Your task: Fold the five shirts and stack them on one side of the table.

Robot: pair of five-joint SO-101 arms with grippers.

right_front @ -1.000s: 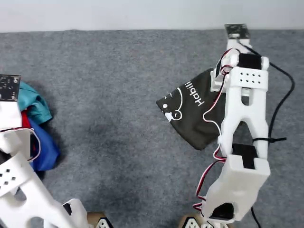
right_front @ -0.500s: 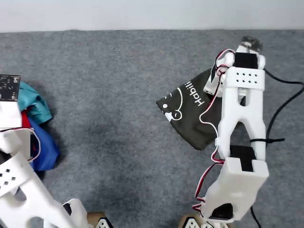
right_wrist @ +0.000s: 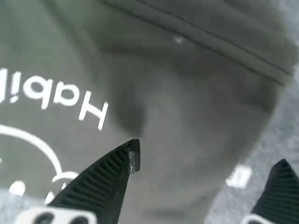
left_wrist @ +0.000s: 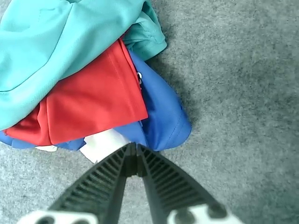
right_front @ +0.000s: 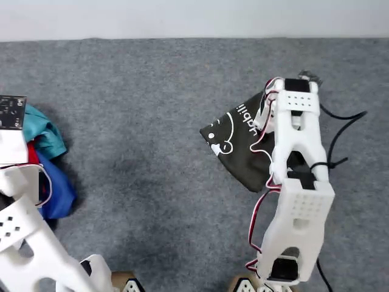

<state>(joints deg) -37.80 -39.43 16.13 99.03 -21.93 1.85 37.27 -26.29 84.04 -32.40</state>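
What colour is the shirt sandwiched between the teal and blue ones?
That shirt is red, clearest in the left wrist view.

Table (right_front: 152, 188): surface of grey, felt-like fabric. Wall (right_front: 182, 18): plain, pale, bordering the table's far edge.

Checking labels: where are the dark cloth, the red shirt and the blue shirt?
dark cloth (right_front: 236, 155), high view, plain fabric beside its print.
red shirt (left_wrist: 93, 102), left wrist view, middle of its visible panel.
blue shirt (left_wrist: 163, 121), left wrist view, rounded outer fold.
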